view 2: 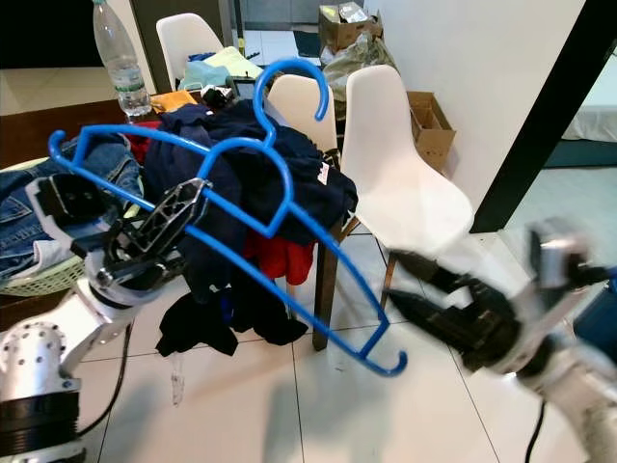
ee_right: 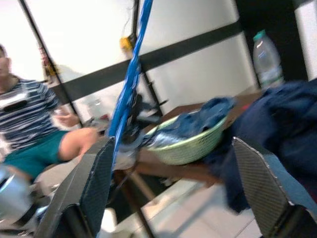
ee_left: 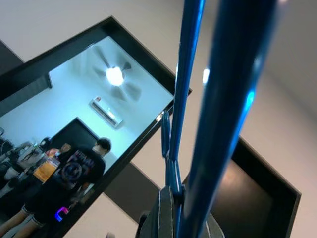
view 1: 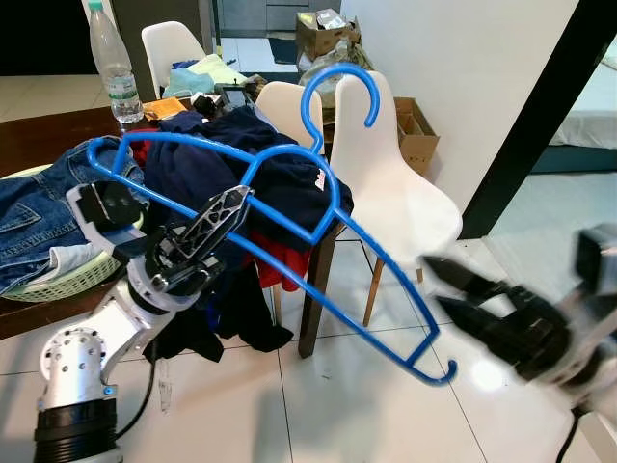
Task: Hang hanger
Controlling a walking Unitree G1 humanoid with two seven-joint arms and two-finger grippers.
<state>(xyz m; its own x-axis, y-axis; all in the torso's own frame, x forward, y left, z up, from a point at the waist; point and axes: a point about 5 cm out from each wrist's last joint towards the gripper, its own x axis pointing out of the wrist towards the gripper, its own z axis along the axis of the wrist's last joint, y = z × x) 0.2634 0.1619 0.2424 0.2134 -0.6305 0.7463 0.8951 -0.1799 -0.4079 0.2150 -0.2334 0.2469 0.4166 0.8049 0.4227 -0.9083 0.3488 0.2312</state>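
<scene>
A big blue plastic hanger (view 1: 318, 231) is held in the air, tilted, its hook (view 1: 337, 87) up by the white chairs and its low end near the floor at the right. My left gripper (view 1: 217, 227) is shut on the hanger's lower bar, in front of the clothes pile. The left wrist view looks up along the blue hanger bar (ee_left: 218, 119) between the fingers. My right gripper (view 1: 453, 289) is open and blurred, to the right of the hanger's low end and apart from it. In the right wrist view the hanger (ee_right: 130, 79) hangs beyond the open fingers (ee_right: 99, 183).
A dark wooden table (view 1: 48, 130) holds a heap of dark clothes (view 1: 241, 164), jeans in a green basket (view 1: 58, 280) and a water bottle (view 1: 111, 63). Three white chairs (view 1: 395, 183) stand beside it. A person (ee_right: 29, 134) sits across the room. Tiled floor spreads below.
</scene>
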